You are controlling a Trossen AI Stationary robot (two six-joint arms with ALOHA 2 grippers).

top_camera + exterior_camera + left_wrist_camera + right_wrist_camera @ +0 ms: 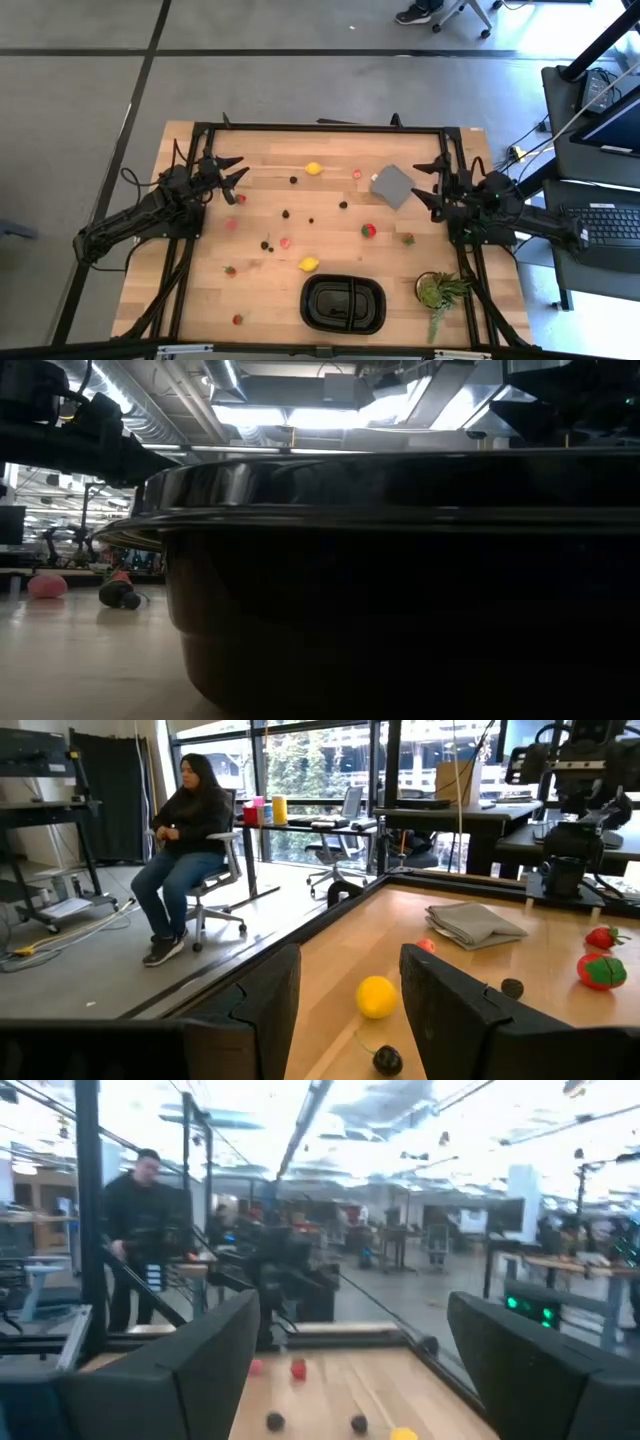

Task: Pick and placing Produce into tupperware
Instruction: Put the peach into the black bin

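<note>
The black tupperware tray [343,303] sits empty at the table's near edge, with lemons [314,168], strawberries [369,230] and dark berries [286,213] scattered well beyond it. Both the left gripper [234,172] and the right gripper [430,183] hover spread and hold nothing; round lemons could roll from a careless pinch

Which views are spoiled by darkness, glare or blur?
Low view: the black tray fills the picture as a dark, underexposed mass, and the ceiling lights behind glare. Right wrist view: the whole picture is blurred, the room washed out. Left wrist view: sharp and bright by the windows, the lemon clear. High view: evenly lit.
</note>
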